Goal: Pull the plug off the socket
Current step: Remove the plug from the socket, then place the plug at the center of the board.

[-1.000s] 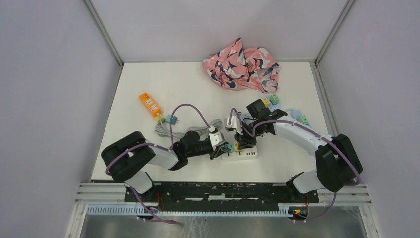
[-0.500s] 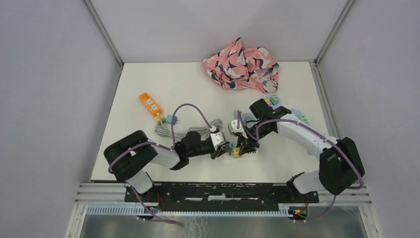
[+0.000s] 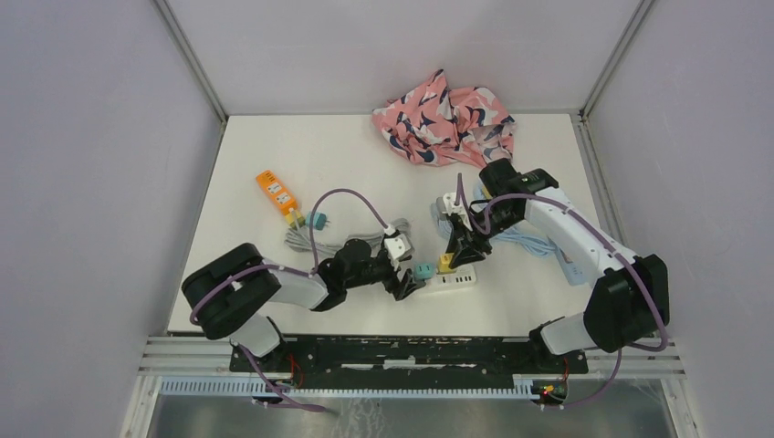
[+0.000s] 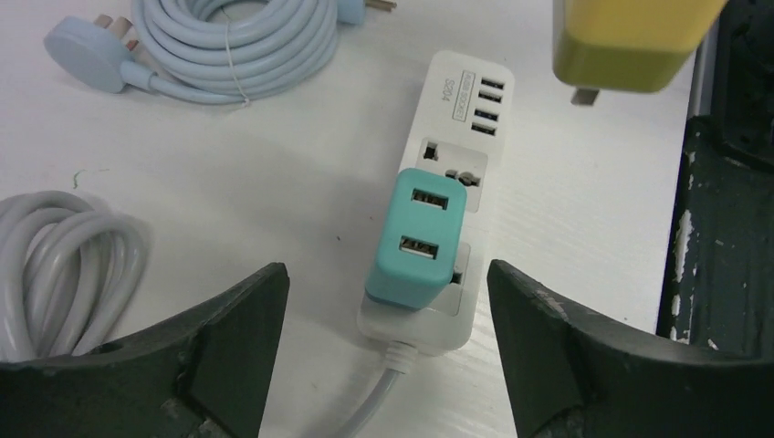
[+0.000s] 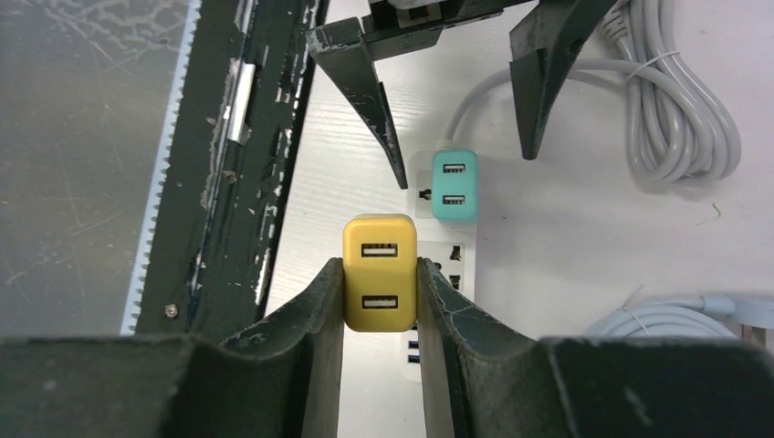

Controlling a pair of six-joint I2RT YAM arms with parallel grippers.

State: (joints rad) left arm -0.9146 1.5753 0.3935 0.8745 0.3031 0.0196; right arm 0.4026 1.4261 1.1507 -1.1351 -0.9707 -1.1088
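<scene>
yellow plug (image 5: 380,272): lifted clear | white socket strip (image 4: 461,109): flat | teal plug (image 4: 415,239): seated

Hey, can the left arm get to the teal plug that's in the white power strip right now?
Probably yes. The left end effector is open and faces the teal plug with nothing in between. The yellow plug, shut in the right end effector, hangs clear above the power strip.

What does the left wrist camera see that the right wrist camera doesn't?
Only the left wrist: the metal prong under the yellow plug, clear of the power strip. Only the right wrist: the right gripper squeezing the yellow plug's sides. Both: the teal plug sitting in the power strip.
</scene>
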